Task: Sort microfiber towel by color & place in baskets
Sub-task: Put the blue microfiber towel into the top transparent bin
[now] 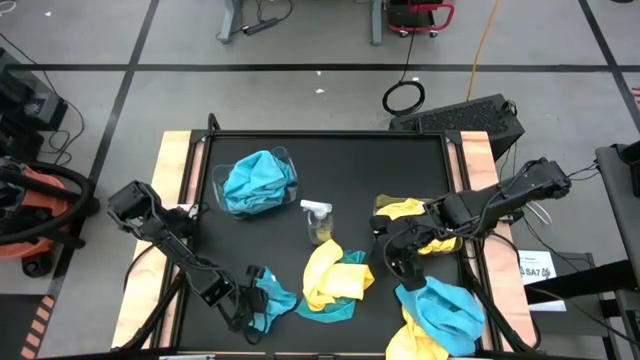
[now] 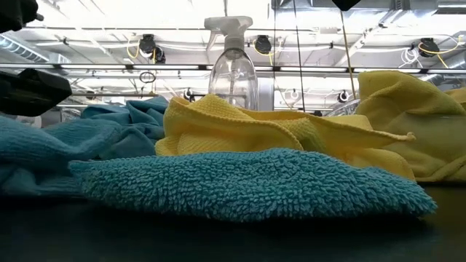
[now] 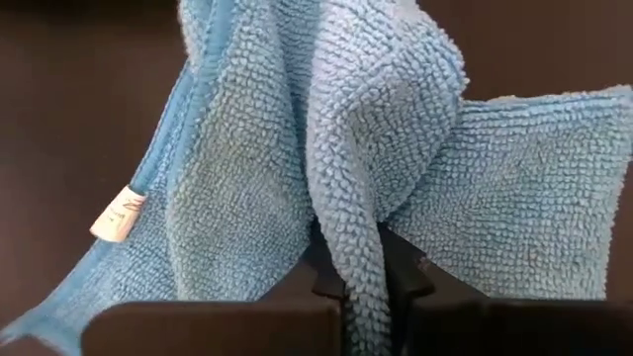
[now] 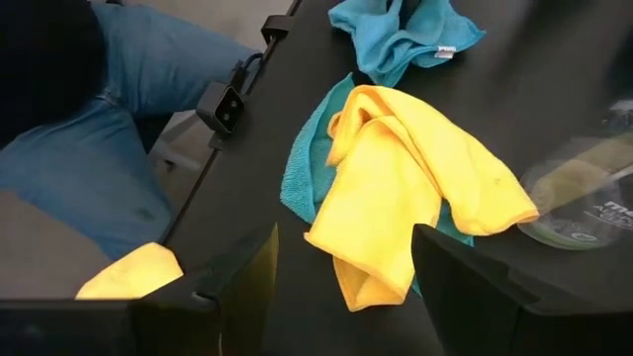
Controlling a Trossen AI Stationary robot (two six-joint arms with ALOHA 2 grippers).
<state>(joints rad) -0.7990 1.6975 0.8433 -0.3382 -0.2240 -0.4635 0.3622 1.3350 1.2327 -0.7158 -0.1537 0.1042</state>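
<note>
Blue towel sat at lower left of the high view, pinched in the left end effector; the wrist view showed a fold of the cloth clamped between the closed fingers, the rest draped loose around them. Grip on a raised fold probably meant the cloth would lift free of the black tabletop.

Blue-filled basket stood upper left of centre, the likely destination. Yellow-filled basket stood right of centre. Right end effector hung just beside it, fingers wide, holding nothing, over the yellow towel on a blue one at lower centre. More blue and yellow cloths lay at lower right. Spray bottle stood mid-frame, between the baskets.
</note>
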